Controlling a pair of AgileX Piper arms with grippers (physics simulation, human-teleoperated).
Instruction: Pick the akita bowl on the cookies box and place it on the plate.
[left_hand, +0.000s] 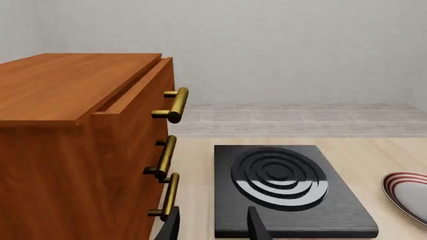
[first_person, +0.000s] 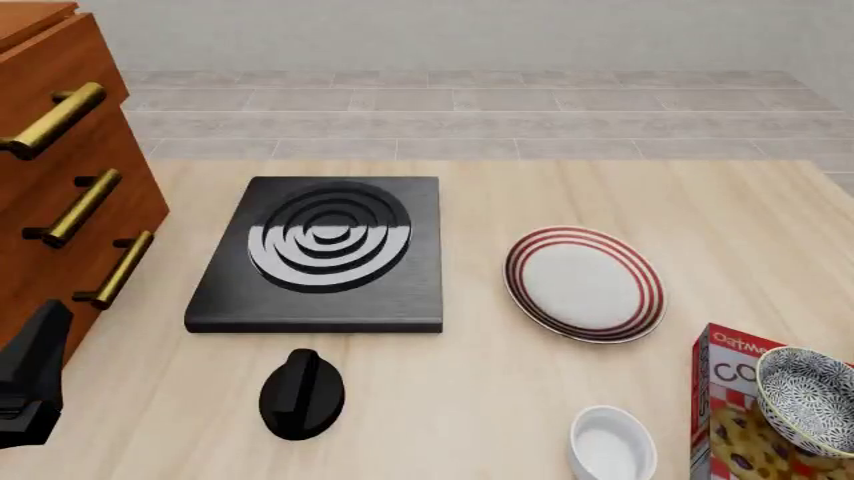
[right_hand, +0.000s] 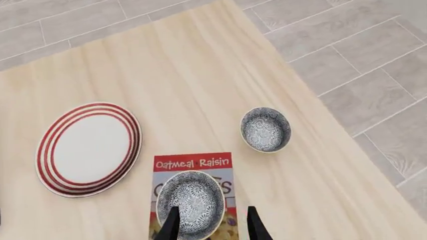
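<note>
The akita bowl (right_hand: 191, 200), speckled black and white, sits on the red cookies box (right_hand: 193, 163); both also show at the front right of the table, the bowl (first_person: 809, 386) on the box (first_person: 722, 378). The red-ringed white plate (first_person: 583, 282) lies further back and to the left of the box, also seen in the right wrist view (right_hand: 89, 149) and at an edge of the left wrist view (left_hand: 407, 193). My right gripper (right_hand: 213, 227) hangs open above the box, one finger over the bowl's rim. My left gripper (left_hand: 213, 227) is open and holds nothing, near the stove's front edge.
A black stove (first_person: 320, 250) with rings lies left of the plate. A wooden drawer cabinet (first_person: 67, 190) with brass handles stands at the far left. A black knob-like object (first_person: 303, 393) and a plain white bowl (first_person: 611, 443) sit near the front. A second speckled bowl (right_hand: 265, 129) rests on the table near its edge.
</note>
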